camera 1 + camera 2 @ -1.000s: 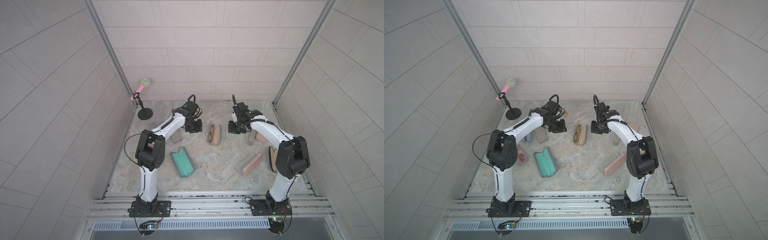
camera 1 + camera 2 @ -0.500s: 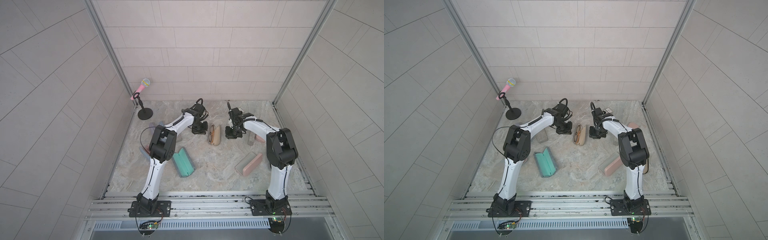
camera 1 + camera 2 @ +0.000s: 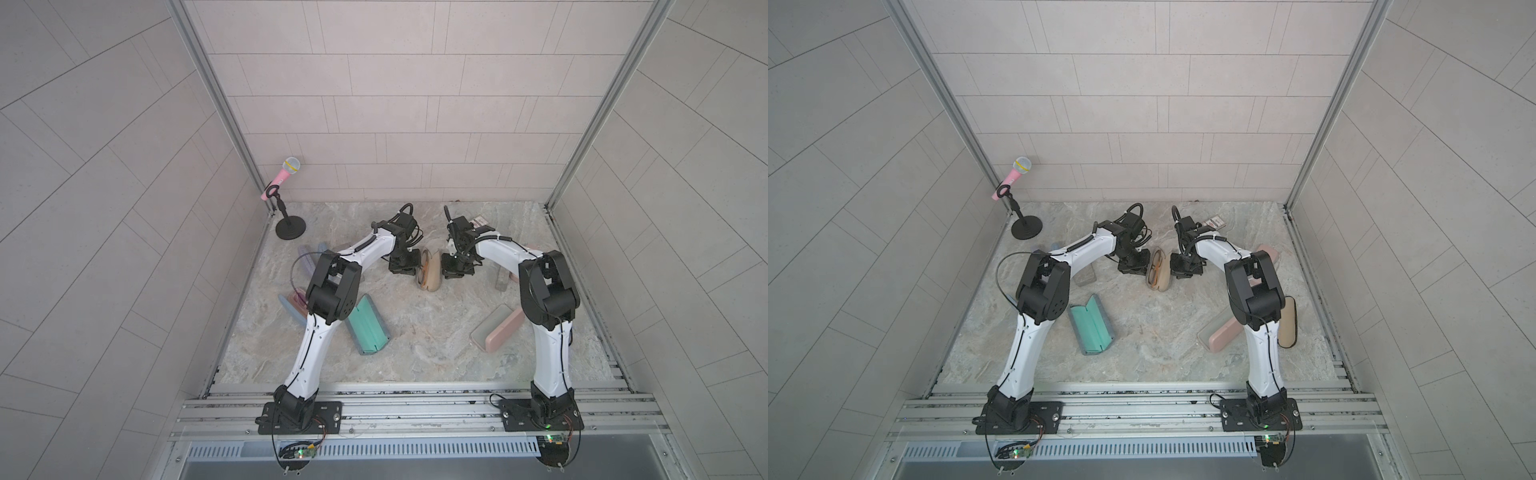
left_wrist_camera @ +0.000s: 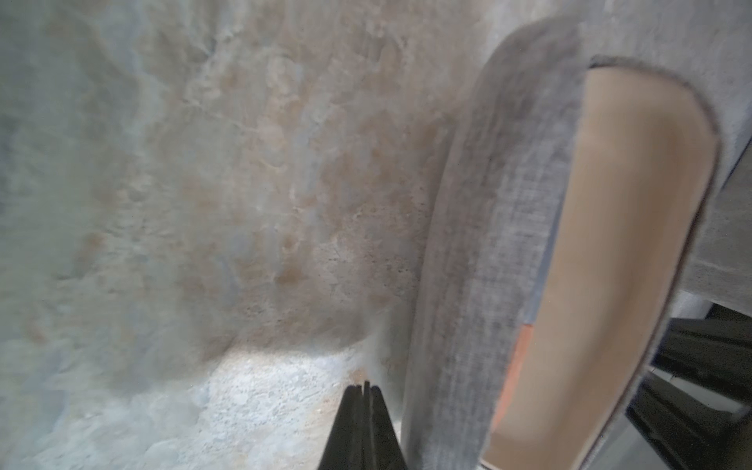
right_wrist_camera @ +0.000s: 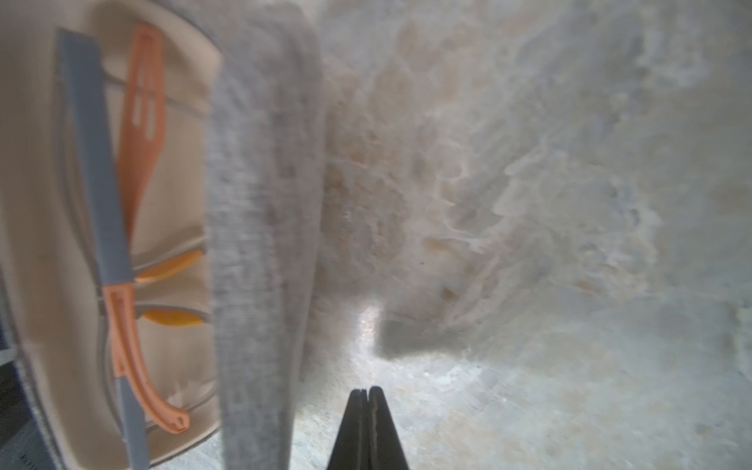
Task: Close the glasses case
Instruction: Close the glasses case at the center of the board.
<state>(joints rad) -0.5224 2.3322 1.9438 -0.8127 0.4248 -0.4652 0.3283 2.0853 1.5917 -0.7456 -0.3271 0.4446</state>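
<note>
The glasses case (image 3: 430, 272) (image 3: 1160, 274) lies open at the middle back of the table, with a grey fabric shell and beige lining. Its two halves tilt up in a V. Orange-and-grey glasses (image 5: 122, 203) rest inside. My left gripper (image 3: 409, 272) (image 3: 1136, 268) is shut and empty. Its tips (image 4: 363, 386) are low on the table just beside the case's grey shell (image 4: 488, 244). My right gripper (image 3: 451, 272) (image 3: 1183, 272) is also shut and empty. It stands on the opposite side, its tips (image 5: 368, 390) close to the shell (image 5: 260, 203). I cannot tell whether either one touches it.
An open teal case (image 3: 368, 326) lies front left. A pink case (image 3: 498, 328) lies front right, with a tan case (image 3: 1288, 324) behind my right arm. A grey case (image 3: 502, 280) and more cases (image 3: 297, 305) sit near the sides. A pink microphone on its stand (image 3: 286, 199) occupies the back left corner.
Both arms have come in and down towards the glasses case, one from each side. My left gripper has gone from slightly open to shut.
</note>
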